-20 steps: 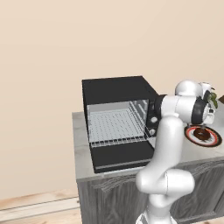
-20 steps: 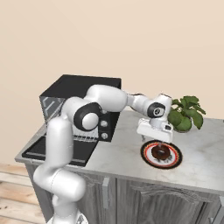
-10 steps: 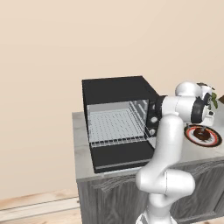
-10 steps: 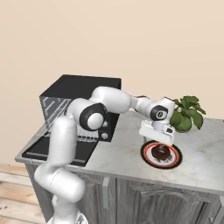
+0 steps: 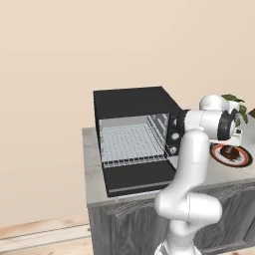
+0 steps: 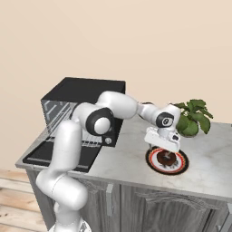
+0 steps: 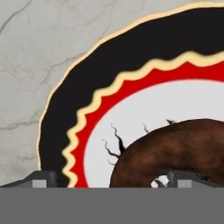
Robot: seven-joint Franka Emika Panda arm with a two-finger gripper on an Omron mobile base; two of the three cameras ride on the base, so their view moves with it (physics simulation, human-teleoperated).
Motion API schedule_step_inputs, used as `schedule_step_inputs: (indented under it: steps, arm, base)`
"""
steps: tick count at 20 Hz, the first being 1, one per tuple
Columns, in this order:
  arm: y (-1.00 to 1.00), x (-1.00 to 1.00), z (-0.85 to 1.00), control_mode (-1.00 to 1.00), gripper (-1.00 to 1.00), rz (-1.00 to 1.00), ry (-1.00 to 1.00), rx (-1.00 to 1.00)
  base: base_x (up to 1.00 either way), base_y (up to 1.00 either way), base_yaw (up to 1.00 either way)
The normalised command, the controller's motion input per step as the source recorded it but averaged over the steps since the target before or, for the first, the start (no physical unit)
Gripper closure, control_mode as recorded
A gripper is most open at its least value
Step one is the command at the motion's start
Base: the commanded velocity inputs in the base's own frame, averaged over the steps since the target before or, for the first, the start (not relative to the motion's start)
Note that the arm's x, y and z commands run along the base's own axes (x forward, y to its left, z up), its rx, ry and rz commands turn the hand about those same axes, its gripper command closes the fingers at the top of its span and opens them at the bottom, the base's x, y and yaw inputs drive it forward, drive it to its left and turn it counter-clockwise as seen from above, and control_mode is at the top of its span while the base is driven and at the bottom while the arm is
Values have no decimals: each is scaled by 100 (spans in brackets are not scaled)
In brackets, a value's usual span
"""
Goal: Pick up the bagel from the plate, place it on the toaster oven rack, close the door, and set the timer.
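Bagel: as I look down through the hand camera, the bagel (image 7: 175,148) lies flat on the plate (image 7: 87,87), near its middle.
Gripper: the gripper (image 6: 163,146) hangs low over it with its jaws wide apart, holding nothing.
How it feels: I guess light, a bit soft and squishy (so no hard squeeze).
Where to hold: across the ring's thick side, one finger in the hole.
Oven: the door (image 5: 141,177) is down and the toaster oven rack (image 5: 130,142) is bare.

Potted plant (image 6: 194,118) crowds just behind the plate (image 6: 156,165). Bare counter (image 6: 127,156) lies between plate and toaster oven (image 6: 84,97). Door (image 5: 137,178) down flat, rack (image 5: 130,144) mouth unobstructed.
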Motion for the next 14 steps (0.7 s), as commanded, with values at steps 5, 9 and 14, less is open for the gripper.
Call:
schedule_step_inputs:
  steps: [5, 9, 14]
  arm:
    - [-1, 0, -24, -100, -100, -2, 0, -2]
    - [-4, 0, -17, -100, -100, -2, 0, -2]
    - [1, 0, -13, -100, 100, -3, 0, -3]
  base:
    - [0, 0, 0]
    - [0, 0, 0]
    - [0, 0, 0]
